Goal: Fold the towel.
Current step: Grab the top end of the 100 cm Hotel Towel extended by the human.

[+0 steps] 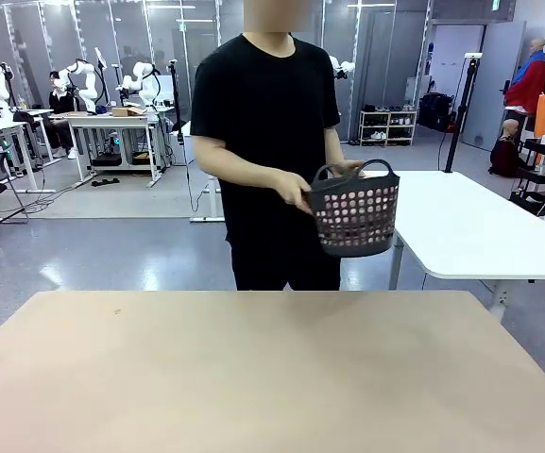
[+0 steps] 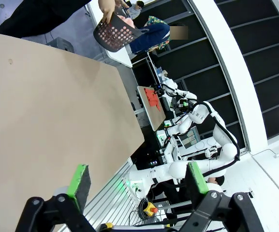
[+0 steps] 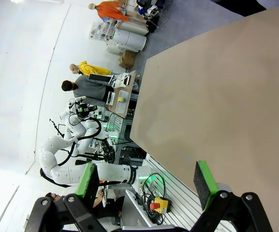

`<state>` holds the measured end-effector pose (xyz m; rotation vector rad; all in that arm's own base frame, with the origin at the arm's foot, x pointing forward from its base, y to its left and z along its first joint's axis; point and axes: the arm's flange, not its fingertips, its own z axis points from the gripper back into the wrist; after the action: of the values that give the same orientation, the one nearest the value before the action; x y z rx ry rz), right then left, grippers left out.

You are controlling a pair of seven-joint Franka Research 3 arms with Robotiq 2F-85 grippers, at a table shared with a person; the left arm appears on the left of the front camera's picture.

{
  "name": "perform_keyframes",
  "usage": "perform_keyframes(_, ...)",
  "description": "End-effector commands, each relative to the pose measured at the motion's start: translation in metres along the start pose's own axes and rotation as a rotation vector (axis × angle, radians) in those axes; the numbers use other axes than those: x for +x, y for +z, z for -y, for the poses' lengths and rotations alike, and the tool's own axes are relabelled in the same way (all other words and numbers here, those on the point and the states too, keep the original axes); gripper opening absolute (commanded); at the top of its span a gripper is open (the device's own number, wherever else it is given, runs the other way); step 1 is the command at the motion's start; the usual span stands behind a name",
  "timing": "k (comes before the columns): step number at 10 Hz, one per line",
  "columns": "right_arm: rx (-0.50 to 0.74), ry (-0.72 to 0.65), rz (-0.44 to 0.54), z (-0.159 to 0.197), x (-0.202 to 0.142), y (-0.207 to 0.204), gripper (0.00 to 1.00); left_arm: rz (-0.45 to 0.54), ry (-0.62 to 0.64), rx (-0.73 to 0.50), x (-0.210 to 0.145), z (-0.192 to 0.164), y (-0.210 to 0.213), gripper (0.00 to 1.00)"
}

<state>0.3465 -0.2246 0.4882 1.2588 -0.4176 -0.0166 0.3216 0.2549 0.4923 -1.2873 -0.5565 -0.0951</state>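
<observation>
A person in a black shirt stands at the far side of the table and holds a dark grey perforated basket point(image 1: 355, 215) by its handles, above the floor beyond the table's far edge. Pink towel point(image 1: 357, 219) cloth shows through the basket's holes. The left wrist view catches the same basket point(image 2: 116, 32) at its top, with pink towel point(image 2: 125, 21) at the rim. My left gripper point(image 2: 138, 182) is open over the table's near side, nothing between its green pads. My right gripper point(image 3: 147, 181) is open too, with nothing in it.
The tan table point(image 1: 263, 377) stretches across the foreground, bare. A white table point(image 1: 470, 226) stands behind the person at the right. Other tables with robot arms stand far off at the left.
</observation>
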Motion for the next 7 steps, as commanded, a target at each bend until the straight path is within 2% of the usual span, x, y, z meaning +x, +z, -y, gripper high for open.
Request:
perform_keyframes(1, 0.013, 0.006, 0.002, 0.0000, 0.0006, 0.0011, 1.00, -0.003, -0.005, -0.011, -0.0011, -0.0001, 0.0012, 1.00)
perform_keyframes(7, 0.013, 0.006, 0.002, 0.0000, 0.0006, 0.0011, 1.00, -0.003, -0.005, -0.011, -0.0011, -0.0001, 0.0012, 1.00)
